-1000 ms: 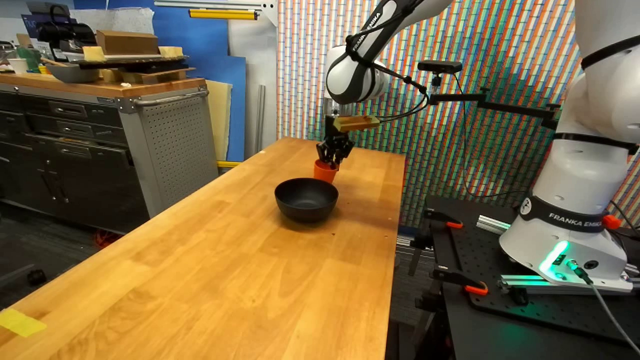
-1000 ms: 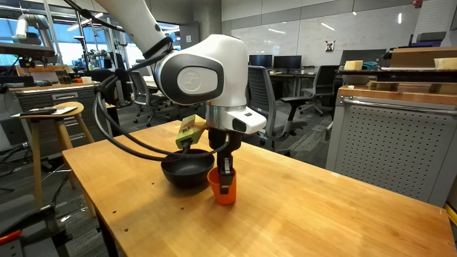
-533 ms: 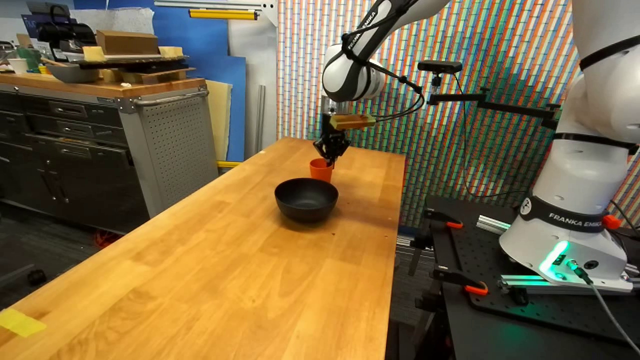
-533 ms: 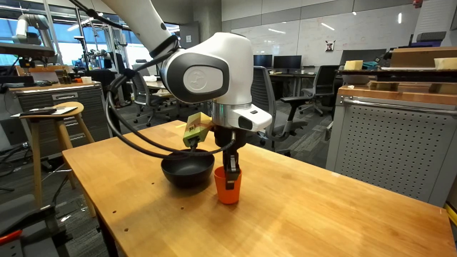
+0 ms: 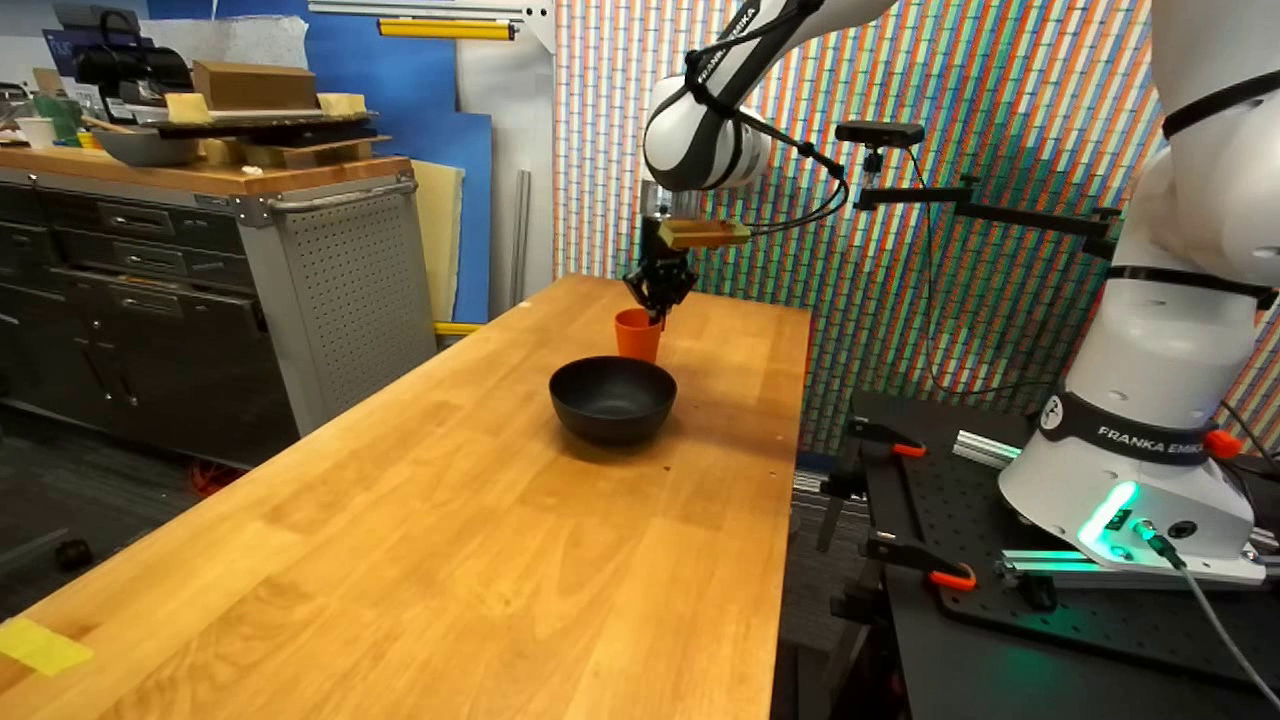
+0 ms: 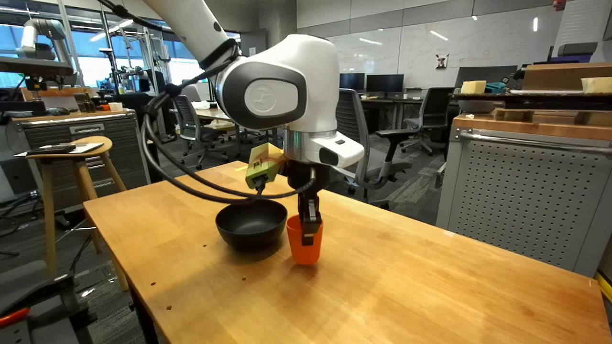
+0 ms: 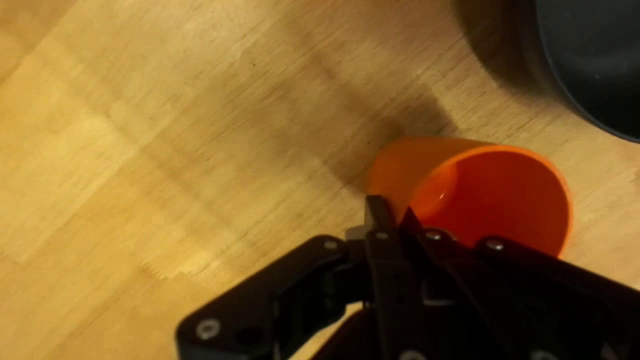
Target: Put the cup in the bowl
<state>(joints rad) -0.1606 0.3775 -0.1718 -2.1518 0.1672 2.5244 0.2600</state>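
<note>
The orange-red cup (image 5: 636, 340) is upright in both exterior views (image 6: 299, 252), held by its rim a little above the table. My gripper (image 6: 308, 237) is shut on the cup's wall, one finger inside the cup and one outside. In the wrist view the gripper (image 7: 395, 206) pinches the near side of the cup (image 7: 510, 195), and its fingers hide part of the rim. The black bowl (image 5: 612, 425) stands on the table close beside the cup. The bowl (image 6: 251, 234) shows no contents, and part of it is in the wrist view's upper right corner (image 7: 595, 55).
The wooden table (image 5: 480, 560) carries the bowl. Cables (image 6: 191, 191) loop from the arm and pass in front of the bowl's far rim in an exterior view. A grey tool cabinet (image 6: 530, 196) stands beyond the table edge. A yellow tape piece (image 5: 42, 645) lies on the table.
The gripper, shut on the cup, first shifts sideways and then rises. The cup rises with it and is off the table. The bowl has not moved.
</note>
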